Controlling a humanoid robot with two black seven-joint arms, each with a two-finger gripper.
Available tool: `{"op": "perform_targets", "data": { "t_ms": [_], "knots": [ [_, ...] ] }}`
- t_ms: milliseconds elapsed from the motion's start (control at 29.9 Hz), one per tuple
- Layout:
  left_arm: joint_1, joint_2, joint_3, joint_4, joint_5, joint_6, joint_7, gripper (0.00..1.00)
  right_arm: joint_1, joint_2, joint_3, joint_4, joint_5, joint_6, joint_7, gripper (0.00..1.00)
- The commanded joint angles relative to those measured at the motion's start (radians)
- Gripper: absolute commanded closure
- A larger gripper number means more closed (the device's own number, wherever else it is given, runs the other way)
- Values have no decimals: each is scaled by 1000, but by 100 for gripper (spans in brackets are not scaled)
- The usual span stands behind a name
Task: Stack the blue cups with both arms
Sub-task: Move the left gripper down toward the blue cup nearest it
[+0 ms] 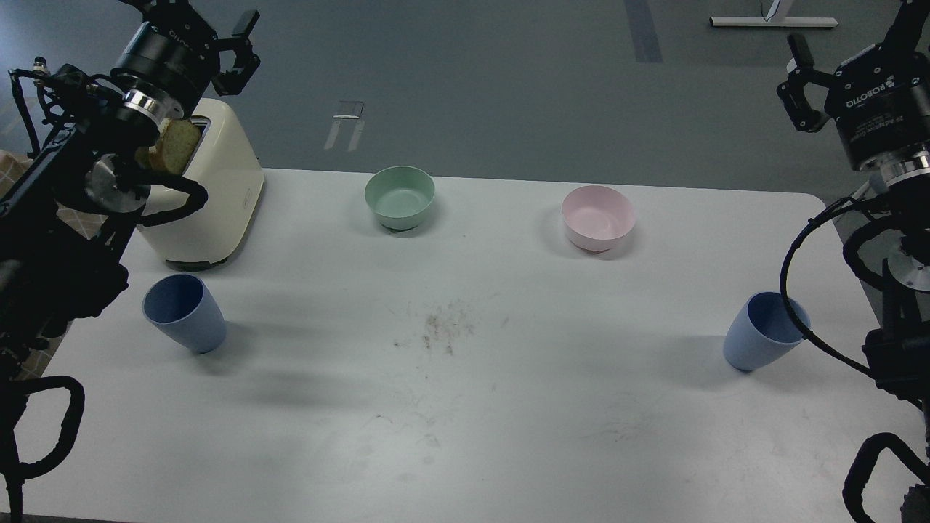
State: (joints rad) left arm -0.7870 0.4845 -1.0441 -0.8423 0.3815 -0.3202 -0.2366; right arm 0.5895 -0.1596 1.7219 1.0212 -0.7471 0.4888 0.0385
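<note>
While both arms hang raised at the far corners, the two blue cups stand apart and unstacked on the white surface (465, 436).

Left blue cup (183, 312) stands upright near the left edge, just in front of a cream toaster (211, 196) holding a slice of bread (174, 145); right blue cup (764, 330) stands upright near the right edge, well apart from the first. Between them, toward the far side, sit a mint-green bowl (399, 196) and a pale pink bowl (598, 216) — neither touching anything. A patch of scuffs and stains marks the middle of the surface. Left claw (218, 40) is above the toaster, fingers spread, holding nothing. Right claw (806, 80) is partly cut off by the frame edge — but both fingers show, spread open and holding nothing.
</note>
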Motion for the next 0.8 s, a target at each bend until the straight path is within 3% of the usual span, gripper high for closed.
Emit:
{"op": "perform_targets", "data": {
  "t_ms": [0, 234, 501, 601, 668, 768],
  "knots": [
    [-9, -3, 1, -11, 1, 1, -6, 2, -2, 0, 1, 0, 0, 0, 1, 0],
    [-21, 3, 3, -12, 10, 13, -44, 2, 0, 2, 1, -1, 0, 0, 1, 0],
    [-95, 39, -7, -12, 2, 30, 31, 2, 7, 0, 10, -12, 8, 0, -2, 0],
    [-101, 51, 1, -8, 7, 14, 34, 2, 6, -3, 10, -4, 15, 0, -2, 0],
    [-89, 52, -2, -6, 7, -52, 31, 2, 4, -5, 10, 2, 17, 0, -2, 0],
    [-67, 57, -13, -6, 5, -82, 20, 2, 0, -9, 11, 5, 17, 0, 1, 0]
  ]
}}
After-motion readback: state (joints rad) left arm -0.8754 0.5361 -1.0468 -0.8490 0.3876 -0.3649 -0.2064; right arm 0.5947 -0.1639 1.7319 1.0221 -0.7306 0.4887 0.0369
